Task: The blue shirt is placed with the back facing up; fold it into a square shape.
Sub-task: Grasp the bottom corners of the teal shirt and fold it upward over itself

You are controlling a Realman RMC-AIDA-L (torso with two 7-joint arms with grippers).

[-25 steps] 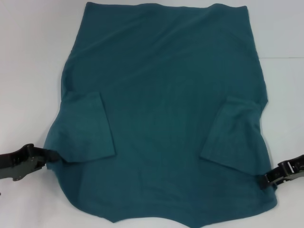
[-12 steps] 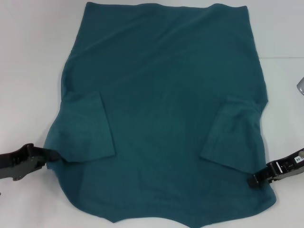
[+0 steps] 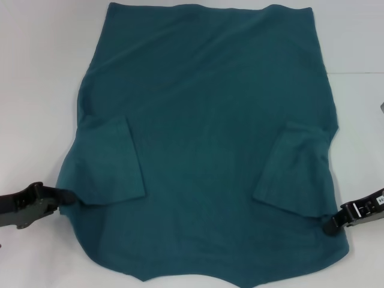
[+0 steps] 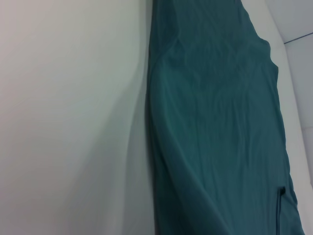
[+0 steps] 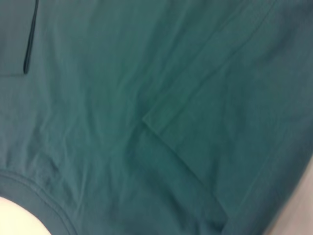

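The blue shirt (image 3: 204, 138) lies spread flat on the white table (image 3: 36, 72), both short sleeves folded inward onto its body. My left gripper (image 3: 67, 197) is at the shirt's left edge beside the folded left sleeve (image 3: 111, 162), shut on the fabric's rim. My right gripper (image 3: 329, 226) touches the shirt's right edge just below the folded right sleeve (image 3: 294, 171). The left wrist view shows the blue shirt (image 4: 220, 122) running beside the bare table (image 4: 73, 122). The right wrist view is filled by the blue shirt (image 5: 122, 98), with a folded sleeve (image 5: 234, 122) and the neckline band (image 5: 34, 193).
White table surface surrounds the shirt on the left, right and far sides. The shirt's neckline end (image 3: 180, 279) reaches almost to the picture's lower border. A small grey object (image 3: 382, 108) pokes in at the far right border.
My right gripper pushed inward onto the shirt's right edge half a second ago, then drew back slightly outward. The left gripper and the shirt stay as they were.
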